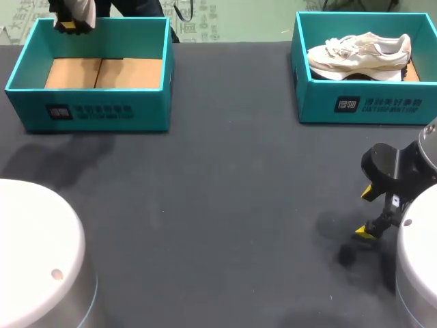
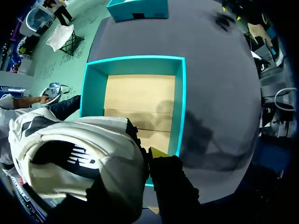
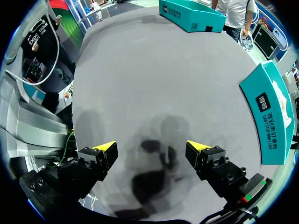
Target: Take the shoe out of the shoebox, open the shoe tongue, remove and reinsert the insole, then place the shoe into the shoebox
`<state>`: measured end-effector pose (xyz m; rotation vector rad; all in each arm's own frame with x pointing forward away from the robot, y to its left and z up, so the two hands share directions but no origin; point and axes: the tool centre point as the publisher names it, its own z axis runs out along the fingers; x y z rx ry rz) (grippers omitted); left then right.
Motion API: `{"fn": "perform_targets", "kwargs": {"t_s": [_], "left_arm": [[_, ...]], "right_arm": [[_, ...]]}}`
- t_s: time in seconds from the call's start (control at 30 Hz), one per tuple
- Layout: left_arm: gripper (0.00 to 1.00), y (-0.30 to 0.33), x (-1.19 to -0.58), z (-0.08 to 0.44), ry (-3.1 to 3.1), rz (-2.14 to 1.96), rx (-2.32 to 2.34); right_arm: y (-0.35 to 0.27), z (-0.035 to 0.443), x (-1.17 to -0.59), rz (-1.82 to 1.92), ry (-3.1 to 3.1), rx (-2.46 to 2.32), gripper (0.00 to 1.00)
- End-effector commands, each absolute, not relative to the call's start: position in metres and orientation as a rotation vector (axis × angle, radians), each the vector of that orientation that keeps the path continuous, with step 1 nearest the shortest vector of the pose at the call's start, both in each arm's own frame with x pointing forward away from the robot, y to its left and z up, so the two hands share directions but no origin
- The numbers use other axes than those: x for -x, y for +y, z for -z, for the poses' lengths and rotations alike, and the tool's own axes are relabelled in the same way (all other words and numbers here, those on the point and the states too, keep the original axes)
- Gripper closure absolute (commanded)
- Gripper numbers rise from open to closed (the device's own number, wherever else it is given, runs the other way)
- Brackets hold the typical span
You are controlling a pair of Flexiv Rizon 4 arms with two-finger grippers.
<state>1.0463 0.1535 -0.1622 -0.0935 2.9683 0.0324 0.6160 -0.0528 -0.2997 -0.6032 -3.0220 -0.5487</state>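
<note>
My left gripper (image 1: 67, 25) hangs over the far left corner of the empty teal shoebox (image 1: 95, 109), shut on a white shoe with black markings (image 1: 80, 9). In the left wrist view the shoe (image 2: 79, 149) fills the space beside the gripper (image 2: 145, 156), hiding one fingertip, and the shoebox (image 2: 135, 65) lies below with its bare cardboard floor. Near the table's right front my right gripper (image 1: 367, 213) stands open with nothing between its fingers; the right wrist view shows that gripper (image 3: 152, 148) over bare table.
A second teal shoebox (image 1: 362, 102) at the back right holds a cream shoe (image 1: 358, 53). From the right wrist, that shoebox (image 3: 271, 116) lies to one side and the empty shoebox (image 3: 187, 16) far ahead. Dark tabletop (image 1: 225, 205) lies between them.
</note>
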Motion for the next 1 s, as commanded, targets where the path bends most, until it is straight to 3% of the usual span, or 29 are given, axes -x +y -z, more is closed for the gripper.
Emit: {"fn": "perform_targets", "kwargs": {"t_s": [0.03, 0.57, 1.0], "left_arm": [[1.00, 0.154, -1.046, 0.160, 2.966, -0.035, 0.093], [1.00, 0.240, -1.088, 0.190, 3.040, -0.049, 0.149], [1.00, 0.266, -1.077, 0.187, 2.948, -0.033, -0.563]], "right_arm": [[-0.053, 0.300, -0.614, 0.549, -3.025, 0.604, 0.00], [-0.053, 0.300, -0.614, 0.549, -3.025, 0.604, 0.00], [-0.053, 0.300, -0.614, 0.549, -3.025, 0.604, 0.00]]}}
